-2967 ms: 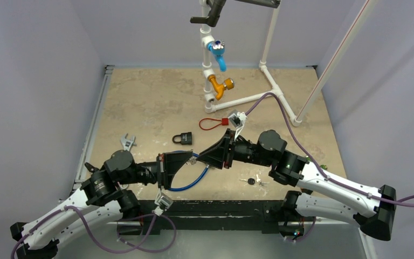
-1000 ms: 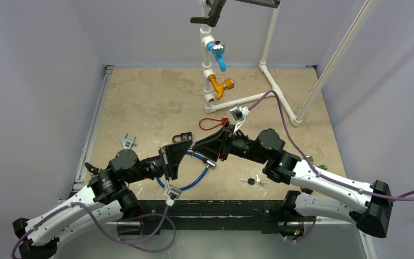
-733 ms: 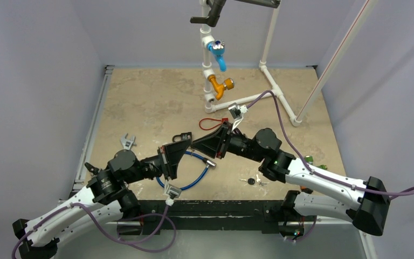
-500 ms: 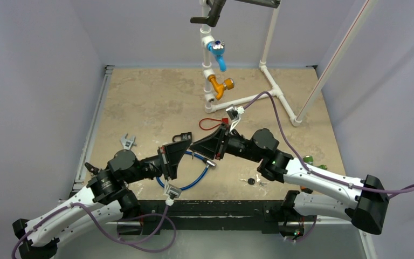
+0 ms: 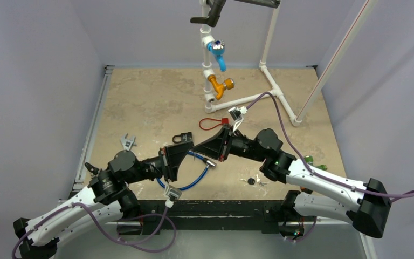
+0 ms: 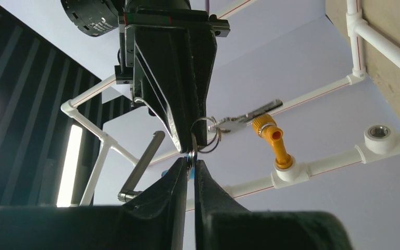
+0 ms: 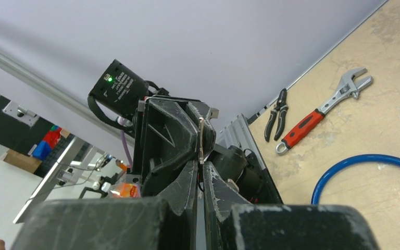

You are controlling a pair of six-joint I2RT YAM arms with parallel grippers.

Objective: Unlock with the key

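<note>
Left gripper and right gripper meet tip to tip over the table near its front edge, both pinching the keys. Padlock lies just behind the left gripper, cable lies below, and pipes stand well apart at the far edge.

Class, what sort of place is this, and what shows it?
Probably a robot test cell: plain walls around a table bearing a white pipe frame with taps, a wrench and a padlock.
</note>
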